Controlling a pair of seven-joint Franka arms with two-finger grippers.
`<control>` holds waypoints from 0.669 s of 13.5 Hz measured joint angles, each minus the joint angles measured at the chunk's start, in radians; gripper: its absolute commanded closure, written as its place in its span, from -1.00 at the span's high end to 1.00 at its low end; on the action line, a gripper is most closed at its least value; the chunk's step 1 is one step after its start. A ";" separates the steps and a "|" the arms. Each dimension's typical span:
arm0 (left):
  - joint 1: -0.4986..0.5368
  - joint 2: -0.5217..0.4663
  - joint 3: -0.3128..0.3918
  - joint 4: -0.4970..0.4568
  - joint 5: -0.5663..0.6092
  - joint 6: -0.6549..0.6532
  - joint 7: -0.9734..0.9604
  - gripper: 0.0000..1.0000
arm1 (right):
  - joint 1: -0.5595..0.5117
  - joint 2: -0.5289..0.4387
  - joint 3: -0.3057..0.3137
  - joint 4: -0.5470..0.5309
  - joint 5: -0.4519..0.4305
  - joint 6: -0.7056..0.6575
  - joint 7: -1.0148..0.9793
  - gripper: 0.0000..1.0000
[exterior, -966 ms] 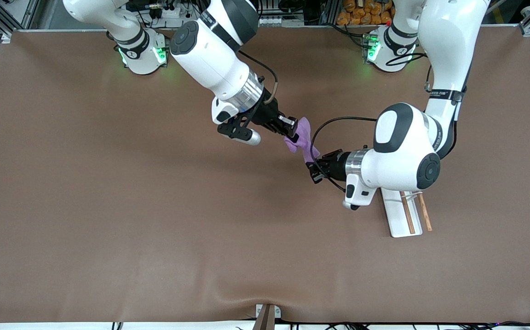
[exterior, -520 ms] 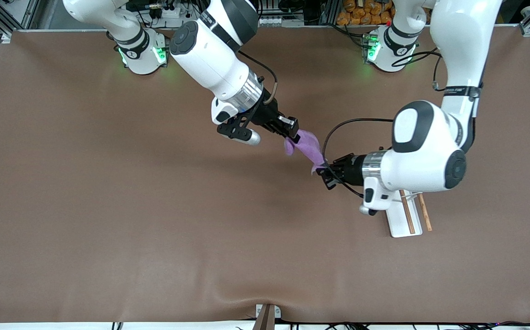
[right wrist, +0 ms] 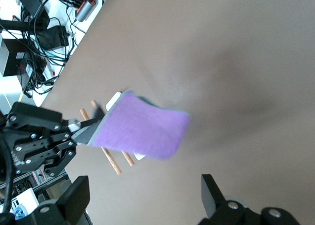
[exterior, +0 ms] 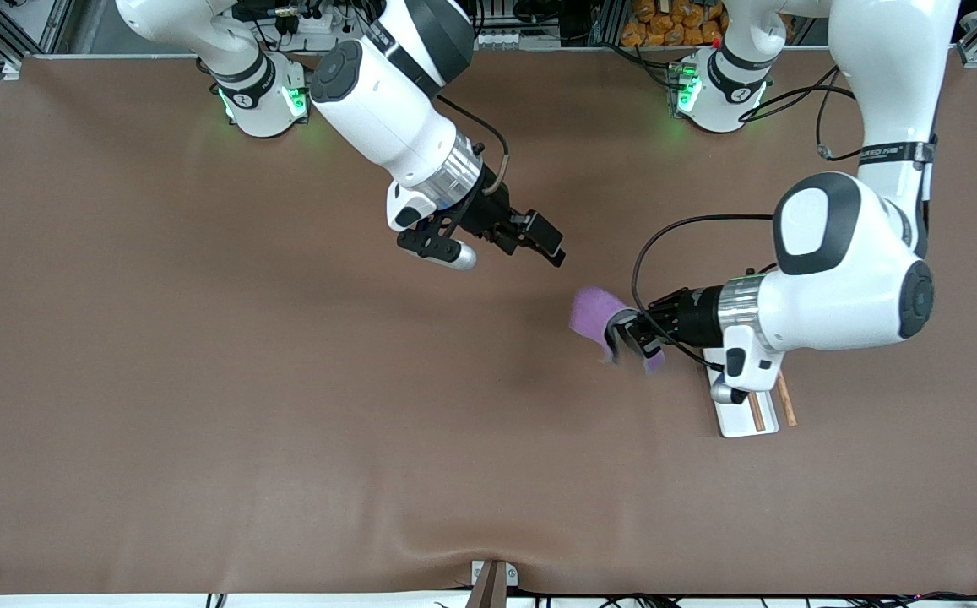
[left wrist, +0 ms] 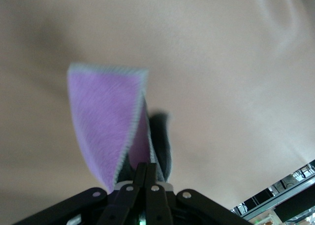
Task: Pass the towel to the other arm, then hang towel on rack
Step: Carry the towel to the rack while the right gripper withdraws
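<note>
The purple towel (exterior: pixel 596 316) hangs from my left gripper (exterior: pixel 623 338), which is shut on one of its edges and holds it above the table beside the rack. In the left wrist view the towel (left wrist: pixel 106 119) rises from the closed fingers with its dark grey underside showing. The rack (exterior: pixel 746 415), a white base with two brown rods, lies under my left arm's wrist, mostly hidden. My right gripper (exterior: pixel 545 242) is open and empty over the table's middle. In the right wrist view the towel (right wrist: pixel 142 129) hangs in front of the rack's rods (right wrist: pixel 112 162).
The brown table (exterior: pixel 201 380) is bare around the arms. Both arm bases (exterior: pixel 264 93) stand along the edge farthest from the front camera. A small bracket (exterior: pixel 491 583) sits at the table's nearest edge.
My right gripper opened and let go of the towel. My left gripper, shut on the towel, carried it away toward the rack. The right arm stayed nearly still.
</note>
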 measured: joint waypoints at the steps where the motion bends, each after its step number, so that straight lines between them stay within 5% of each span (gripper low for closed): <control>1: 0.005 -0.005 0.000 0.000 0.000 0.000 0.030 -1.00 | -0.004 0.000 -0.003 0.000 0.000 0.000 -0.001 1.00; 9: 0.078 -0.025 0.003 0.000 0.035 0.000 0.451 -1.00 | -0.163 -0.040 -0.014 0.003 -0.005 -0.252 -0.349 1.00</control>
